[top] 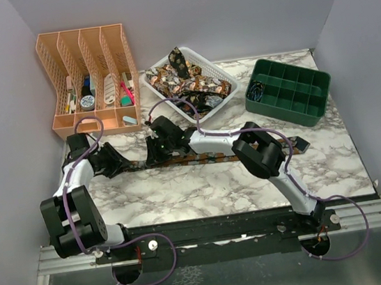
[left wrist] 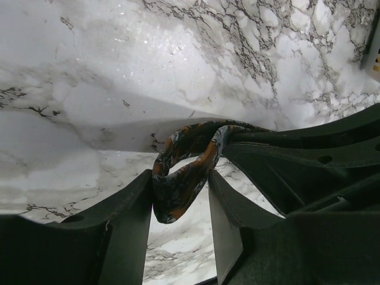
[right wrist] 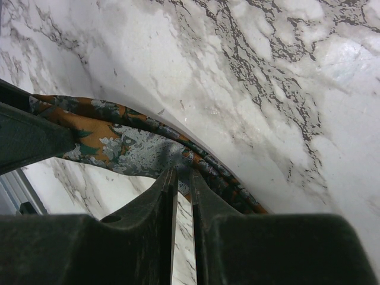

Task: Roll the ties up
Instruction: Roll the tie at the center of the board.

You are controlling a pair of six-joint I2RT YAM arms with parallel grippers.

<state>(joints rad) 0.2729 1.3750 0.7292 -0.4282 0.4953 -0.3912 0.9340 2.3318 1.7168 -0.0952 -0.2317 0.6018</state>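
One patterned tie (top: 215,156) lies stretched left to right across the middle of the marble table (top: 204,190). My left gripper (top: 123,165) is at its left end. In the left wrist view the tie's end (left wrist: 173,189) curls into a loop loose between my left gripper's (left wrist: 179,178) open fingertips. My right gripper (top: 154,153) is just right of it. In the right wrist view my right gripper (right wrist: 182,173) has its jaws nearly together, pinching the edge of the tie (right wrist: 119,145). More ties (top: 178,77) lie heaped in a white basket (top: 224,75).
An orange desk organiser (top: 91,78) with pens stands at the back left. A green compartment tray (top: 289,91) sits at the back right. Grey walls close in the left, back and right sides. A metal rail (top: 217,237) runs along the near edge.
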